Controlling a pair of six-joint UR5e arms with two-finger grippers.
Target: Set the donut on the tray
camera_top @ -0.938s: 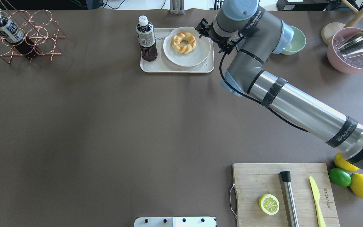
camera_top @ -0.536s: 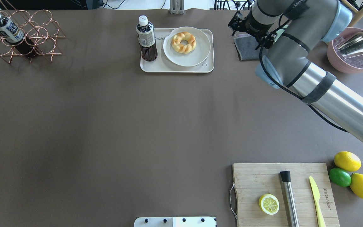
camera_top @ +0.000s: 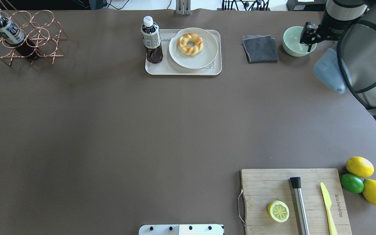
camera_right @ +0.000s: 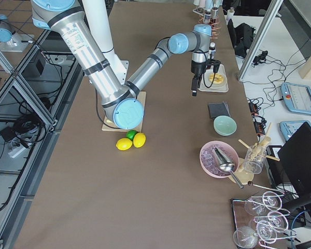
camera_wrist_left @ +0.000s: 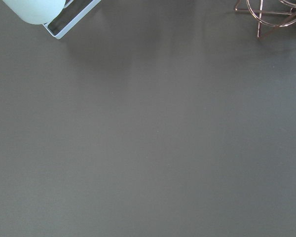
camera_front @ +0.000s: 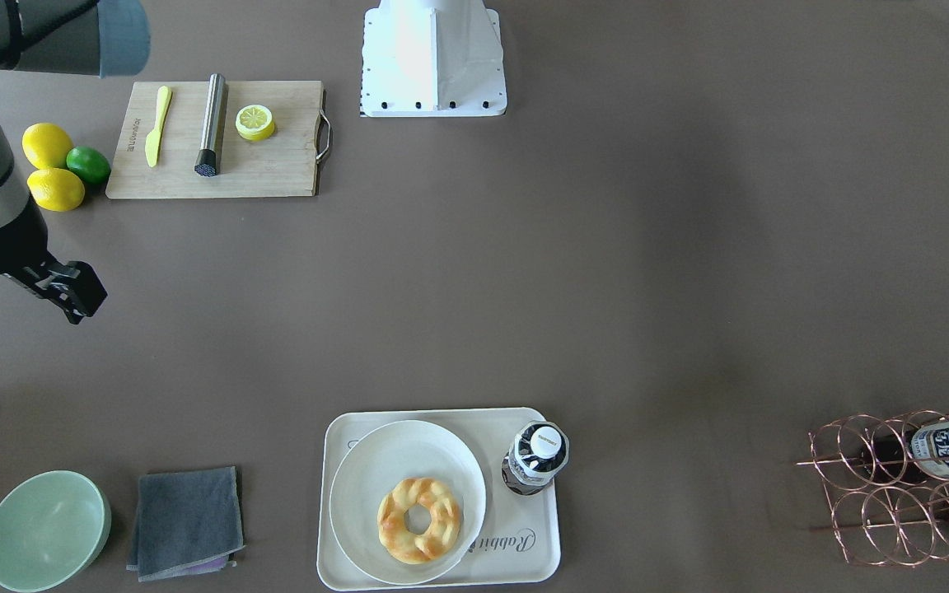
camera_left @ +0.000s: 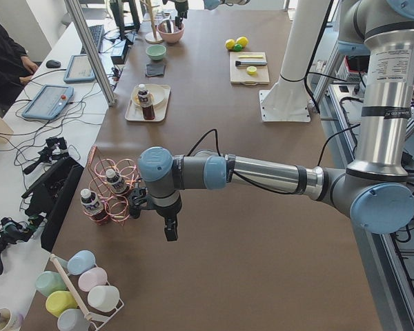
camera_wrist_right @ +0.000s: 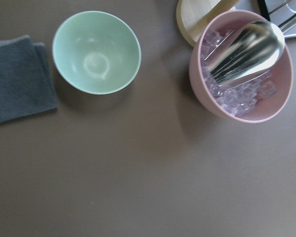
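Note:
The donut [camera_top: 190, 43] is a golden braided ring lying on a round white plate [camera_top: 204, 55]. The plate sits on the cream tray [camera_top: 183, 70] at the table's far middle. The front view shows the donut [camera_front: 418, 520] on the tray [camera_front: 524, 553] too. My right gripper [camera_top: 306, 39] hangs empty above the green bowl, well right of the tray, with its fingers looking parted. It also shows in the front view [camera_front: 77, 298]. My left gripper [camera_left: 170, 231] shows only in the left side view, near the copper rack; I cannot tell its state.
A dark drink bottle [camera_top: 151, 39] stands on the tray's left end. A grey cloth [camera_top: 259, 48], a green bowl [camera_top: 290, 40] and a pink ice bowl [camera_wrist_right: 241, 74] lie right of the tray. A cutting board [camera_top: 266, 186], lemons and a copper rack [camera_top: 21, 36] sit elsewhere.
My right arm has swung away to the right, from beside the plate, past the grey cloth, to over the green bowl. The donut stays still on the plate.

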